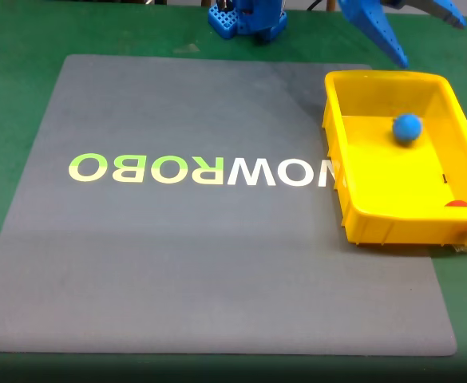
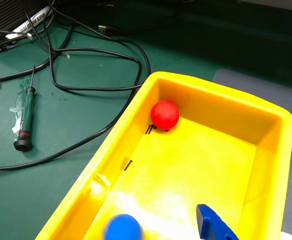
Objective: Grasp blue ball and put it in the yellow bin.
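The small matte blue foam ball (image 1: 407, 128) lay inside the large bright yellow plastic bin (image 1: 393, 227), on its floor toward the far side in the fixed view. In the wrist view the same ball (image 2: 123, 228) appeared blurred at the lower edge, so it was perhaps rolling or falling, though I cannot tell which. The blue plastic gripper (image 1: 405, 24) hung above the far rim of the bin with its two fingers spread apart and nothing between them; it touched neither the ball nor the bin. One blue finger tip (image 2: 213, 225) came into the wrist view from below, just beside the ball.

A small red ball (image 2: 164, 114) rested in a corner of the bin, well apart from the blue one. Outside the bin, on the green table (image 2: 61, 115), lay black cables (image 2: 101, 50) and a green-handled screwdriver (image 2: 26, 120). The bin stood partly on a grey mat (image 1: 217, 255) printed with pale letters.

To my judgement, the placing step was just finished, as the ball was already in the bin. The next move called only for lifting the arm away from the bin, without striking its rim
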{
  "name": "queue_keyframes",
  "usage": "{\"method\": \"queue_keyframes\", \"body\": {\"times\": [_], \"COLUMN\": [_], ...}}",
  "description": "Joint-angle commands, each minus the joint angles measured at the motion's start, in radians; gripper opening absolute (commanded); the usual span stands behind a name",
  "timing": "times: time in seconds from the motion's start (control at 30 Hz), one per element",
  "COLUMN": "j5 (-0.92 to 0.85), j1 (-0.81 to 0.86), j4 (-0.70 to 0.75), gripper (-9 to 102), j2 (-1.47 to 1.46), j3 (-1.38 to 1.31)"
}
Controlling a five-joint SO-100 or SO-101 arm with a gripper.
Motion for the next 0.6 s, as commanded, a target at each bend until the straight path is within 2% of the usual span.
{"method": "queue_keyframes", "body": {"times": [0.0, 0.3, 0.4, 0.47, 0.57], "j5": [0.008, 0.0, -0.025, -0.035, -0.034], "j1": [0.035, 0.063, 0.098, 0.133, 0.199], "j4": [-0.028, 0.003, 0.012, 0.026, 0.19], "gripper": [52, 48, 38, 24, 7], "j2": [0.006, 0.097, 0.207, 0.313, 0.456], "j3": [-0.077, -0.025, 0.071, 0.152, 0.196]}}
